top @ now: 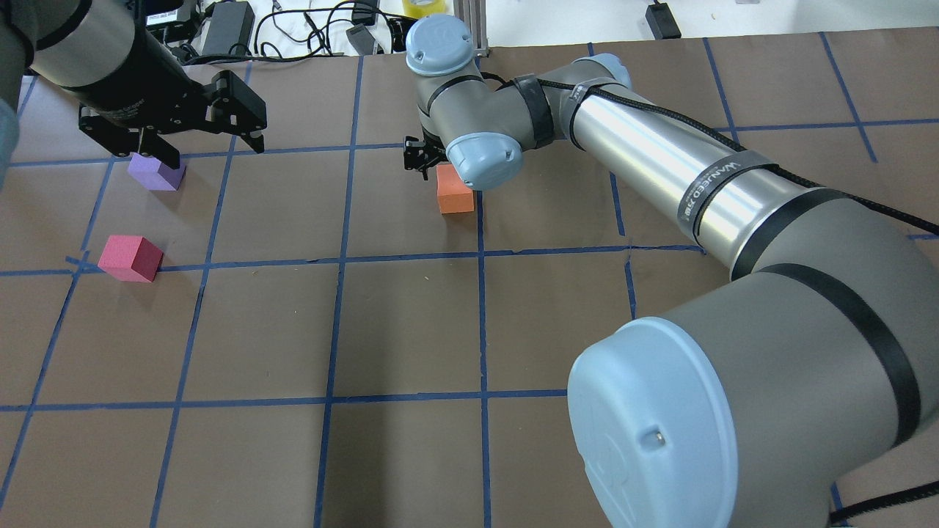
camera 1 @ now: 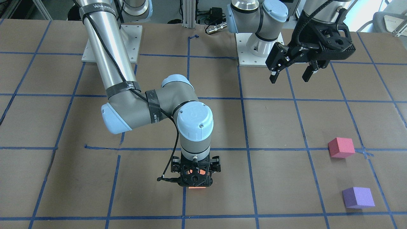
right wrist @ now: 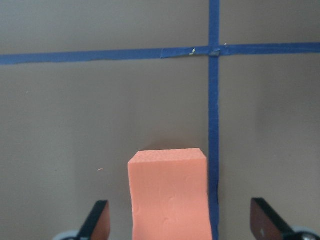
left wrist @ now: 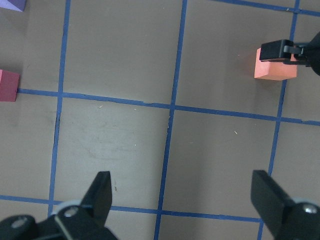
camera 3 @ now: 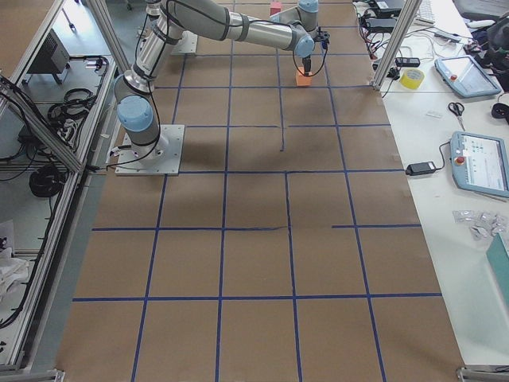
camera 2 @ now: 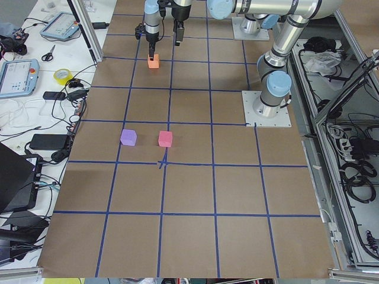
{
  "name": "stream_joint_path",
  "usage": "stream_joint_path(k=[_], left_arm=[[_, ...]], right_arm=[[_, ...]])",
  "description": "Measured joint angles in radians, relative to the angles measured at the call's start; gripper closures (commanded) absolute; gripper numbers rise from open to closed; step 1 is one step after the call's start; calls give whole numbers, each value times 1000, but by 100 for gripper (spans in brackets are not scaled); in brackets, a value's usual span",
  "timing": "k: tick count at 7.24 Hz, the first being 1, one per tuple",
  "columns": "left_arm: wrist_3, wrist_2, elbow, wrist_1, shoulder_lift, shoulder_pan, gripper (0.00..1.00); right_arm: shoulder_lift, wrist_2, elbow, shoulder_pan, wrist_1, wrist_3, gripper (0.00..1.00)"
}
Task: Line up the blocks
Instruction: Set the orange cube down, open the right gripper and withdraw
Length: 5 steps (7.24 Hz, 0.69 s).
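At the front view's lower centre, the right gripper is just above the orange block, jaws apart; upper right, the left gripper is hovering, jaws spread.

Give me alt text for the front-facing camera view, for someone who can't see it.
The right tool points straight down over an orange block on a brown table gridded with blue tape. The left tool hangs open in the air, away from a pinkish red block and a purple block.

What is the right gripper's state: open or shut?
Open. The right gripper has its fingers wide apart, touching neither side of the orange block.
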Motion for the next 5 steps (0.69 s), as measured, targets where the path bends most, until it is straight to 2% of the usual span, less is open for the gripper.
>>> stream_joint_path(k=[3, 5], left_arm=[[-1, 0, 0, 0, 2, 0, 0], [0, -1, 0, 0, 1, 0, 0]], right_arm=[[-161, 49, 6, -135, 165, -53, 0], [-271, 66, 18, -263, 305, -242, 0]])
